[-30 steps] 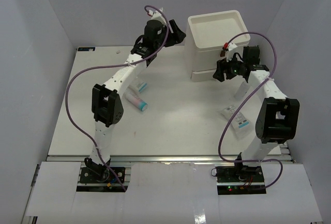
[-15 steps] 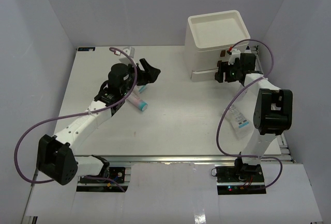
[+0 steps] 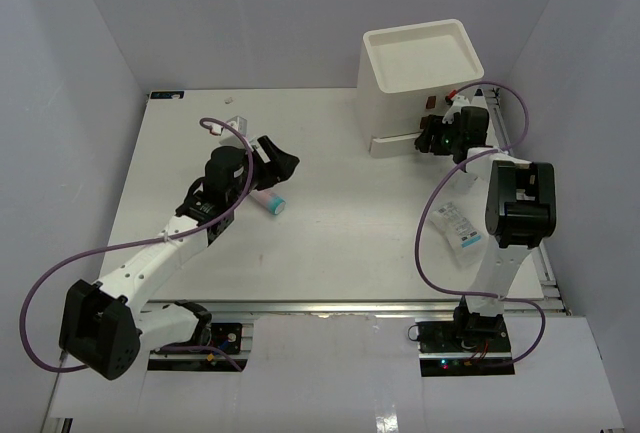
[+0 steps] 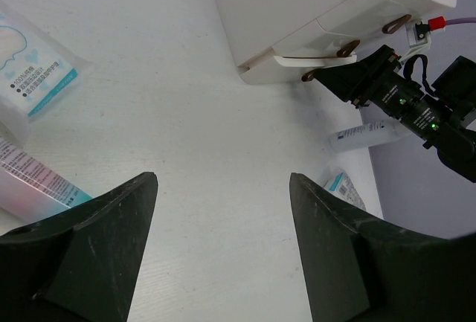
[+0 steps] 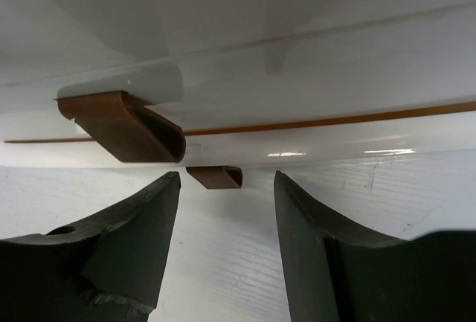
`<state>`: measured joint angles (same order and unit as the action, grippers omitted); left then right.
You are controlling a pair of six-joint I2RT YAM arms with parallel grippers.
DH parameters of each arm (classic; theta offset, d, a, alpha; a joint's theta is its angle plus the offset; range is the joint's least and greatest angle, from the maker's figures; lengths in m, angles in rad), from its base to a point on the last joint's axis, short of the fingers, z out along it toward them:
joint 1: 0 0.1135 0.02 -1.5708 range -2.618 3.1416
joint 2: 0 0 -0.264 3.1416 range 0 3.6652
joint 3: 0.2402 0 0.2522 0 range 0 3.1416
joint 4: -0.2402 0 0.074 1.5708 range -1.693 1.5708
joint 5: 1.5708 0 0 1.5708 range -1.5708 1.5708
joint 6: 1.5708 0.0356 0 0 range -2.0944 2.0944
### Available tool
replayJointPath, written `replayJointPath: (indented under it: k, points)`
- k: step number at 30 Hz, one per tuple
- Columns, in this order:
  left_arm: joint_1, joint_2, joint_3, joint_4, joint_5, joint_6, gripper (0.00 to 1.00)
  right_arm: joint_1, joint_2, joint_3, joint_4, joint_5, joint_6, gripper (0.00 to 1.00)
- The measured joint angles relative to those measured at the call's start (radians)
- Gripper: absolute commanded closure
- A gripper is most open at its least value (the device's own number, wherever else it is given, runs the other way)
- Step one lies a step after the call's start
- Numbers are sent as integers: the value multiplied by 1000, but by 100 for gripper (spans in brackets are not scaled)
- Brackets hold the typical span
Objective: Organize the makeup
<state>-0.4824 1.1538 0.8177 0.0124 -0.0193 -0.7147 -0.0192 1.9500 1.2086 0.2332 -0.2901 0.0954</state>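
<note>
Early stage: tube [image 3: 268, 200] and packets [image 3: 458, 228] lie loose on the table [image 3: 340, 243]; left claw [image 4: 222, 188] spread, empty, near the tube; right claw [image 5: 225, 188] parted before a drawer handle [image 5: 214, 176].

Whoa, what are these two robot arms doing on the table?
They are tidying up makeup. The right tool is open and close up against the front of the white drawer box. It points at the box's brown handles but is not gripping one yet. The left tool is open and empty, hovering above the table near a pink tube. Printed packets lie loose beside the right arm.
</note>
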Motion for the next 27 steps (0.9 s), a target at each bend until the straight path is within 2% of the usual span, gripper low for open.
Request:
replayJointPath:
  k: [10, 13, 18, 21, 27]
  points:
    - [0, 40, 25, -9, 4, -20, 18, 7, 17, -15, 68, 0, 65, 57]
    - [0, 54, 30, -10, 5, -25, 18, 7, 21, -15, 75, -2, 80, 68]
    - [0, 61, 31, -13, 6, -28, 18, 8, 26, -15, 86, -14, 114, 79]
    - [0, 61, 33, -12, 7, -29, 18, 7, 30, -15, 98, -28, 133, 89]
    - [0, 61, 33, -12, 20, -33, 18, 7, 32, -22, 110, -49, 145, 92]
